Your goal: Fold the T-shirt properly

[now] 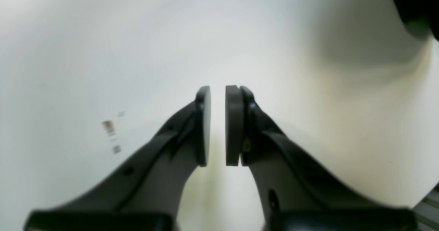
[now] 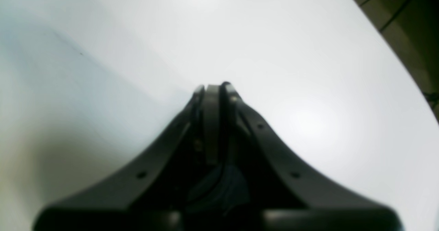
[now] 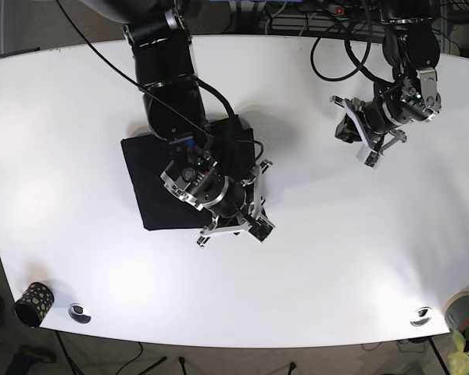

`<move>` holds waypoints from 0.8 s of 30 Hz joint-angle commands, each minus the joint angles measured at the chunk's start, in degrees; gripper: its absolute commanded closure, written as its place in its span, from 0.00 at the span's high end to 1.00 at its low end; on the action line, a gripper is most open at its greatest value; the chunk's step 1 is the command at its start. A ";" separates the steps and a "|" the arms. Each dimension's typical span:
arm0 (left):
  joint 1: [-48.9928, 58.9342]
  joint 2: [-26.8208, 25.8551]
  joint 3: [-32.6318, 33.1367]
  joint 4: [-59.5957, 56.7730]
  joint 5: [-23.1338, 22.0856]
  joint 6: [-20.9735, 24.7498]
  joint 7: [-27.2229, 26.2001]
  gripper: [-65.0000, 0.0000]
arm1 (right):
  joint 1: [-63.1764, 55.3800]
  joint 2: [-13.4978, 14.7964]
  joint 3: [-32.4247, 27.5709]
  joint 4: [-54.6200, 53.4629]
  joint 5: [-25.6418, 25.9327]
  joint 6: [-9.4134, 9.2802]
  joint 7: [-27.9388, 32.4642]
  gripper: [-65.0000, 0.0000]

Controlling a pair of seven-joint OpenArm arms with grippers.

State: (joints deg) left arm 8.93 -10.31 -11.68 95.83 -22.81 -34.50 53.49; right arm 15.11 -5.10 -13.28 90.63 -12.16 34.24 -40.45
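The black T-shirt lies as a flat folded square on the white table, left of centre in the base view. My right gripper hangs over the shirt's near right corner. In its wrist view the right gripper is shut, pads pressed together, with white table ahead. My left gripper hovers over bare table far to the right of the shirt. In its wrist view the left gripper is open by a narrow gap with nothing between the pads. Black shirt cloth shows between the fingers in the right wrist view.
A small dark patterned cup stands at the near left corner, next to a metal disc. Another disc and a grey container sit near right. Cables hang over the back edge. The table edge curves at right.
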 commanded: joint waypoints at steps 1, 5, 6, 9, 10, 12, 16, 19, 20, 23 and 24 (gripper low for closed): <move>-0.45 -0.38 0.30 0.92 -0.88 -0.09 -1.06 0.11 | 2.34 -0.57 0.05 -2.67 0.60 -0.44 4.62 0.02; -0.45 -0.38 1.26 0.92 -0.88 -0.09 -1.06 0.11 | 4.45 -0.74 0.14 -8.65 0.60 -0.79 8.23 0.02; -0.36 -0.38 1.44 0.92 -0.88 -0.09 -1.06 0.11 | 5.06 -1.09 0.14 -10.50 0.60 -0.79 9.11 0.02; 0.61 -0.29 1.44 0.92 -1.06 -0.09 -1.06 0.11 | 6.38 -1.18 0.14 -15.16 0.60 -0.79 11.74 0.02; 0.79 -0.29 1.44 1.00 -1.15 -0.09 -1.06 0.11 | 7.00 -1.18 0.22 -17.00 0.60 -0.88 12.97 0.02; 0.79 -0.29 1.44 1.00 -0.97 -0.09 -1.06 0.11 | 8.14 -1.36 0.93 -20.26 0.60 -0.88 14.64 0.03; 0.96 -0.29 1.44 1.09 -1.15 -0.09 -1.06 0.11 | 10.34 -1.53 2.68 -25.00 0.60 -0.88 15.52 0.27; 0.70 -0.29 1.44 1.18 -1.15 -0.09 -1.06 0.11 | 10.60 -1.53 4.09 -25.36 4.03 -0.88 16.58 0.58; 0.61 -0.29 1.53 1.18 -1.15 -0.09 -1.06 0.11 | 10.60 -1.27 4.53 -25.09 5.70 -0.79 16.58 0.67; -0.18 -0.29 2.85 1.53 -1.24 -0.09 -1.06 0.11 | 10.42 0.49 4.88 -21.66 11.06 -0.79 15.61 0.85; -0.97 -0.29 3.99 1.71 -1.24 -0.09 -1.06 0.11 | 10.34 1.54 4.88 -19.64 13.26 -0.79 14.47 0.88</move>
State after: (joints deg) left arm 9.52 -10.22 -8.91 95.94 -22.96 -34.50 53.56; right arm 23.70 -4.86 -8.56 66.98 -2.24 33.41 -26.24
